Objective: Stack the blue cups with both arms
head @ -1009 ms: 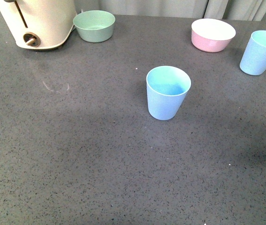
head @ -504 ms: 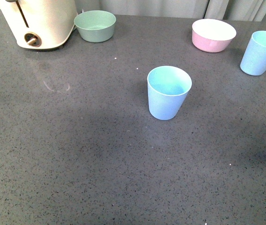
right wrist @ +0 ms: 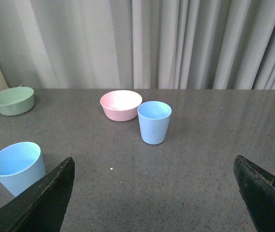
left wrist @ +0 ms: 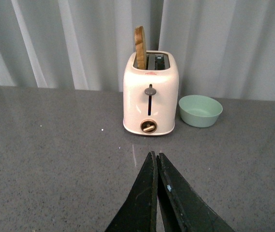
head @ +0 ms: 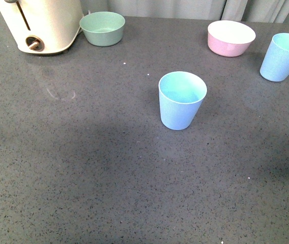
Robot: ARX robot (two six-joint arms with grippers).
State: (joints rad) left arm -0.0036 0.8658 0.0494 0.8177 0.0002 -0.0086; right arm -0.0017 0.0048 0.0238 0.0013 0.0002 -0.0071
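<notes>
1. While neither arm showed in the front view, the central blue cup [head: 182,100] stood at the middle of the countertop [head: 83,178]; the second blue cup [head: 283,57] stood at the right edge near the pink bowl [head: 231,38], and the green bowl [head: 102,28] sat just beside the toaster [head: 42,23] at the far left corner.
2. From the left wrist, the left gripper [left wrist: 156,162] had its jaws pressed together, empty, facing the toaster.
3. From the right wrist, the right gripper [right wrist: 153,164] had its jaws spread wide, empty, with the second blue cup well ahead.

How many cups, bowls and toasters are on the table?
Cups: 2
Bowls: 2
Toaster: 1
Total: 5
</notes>
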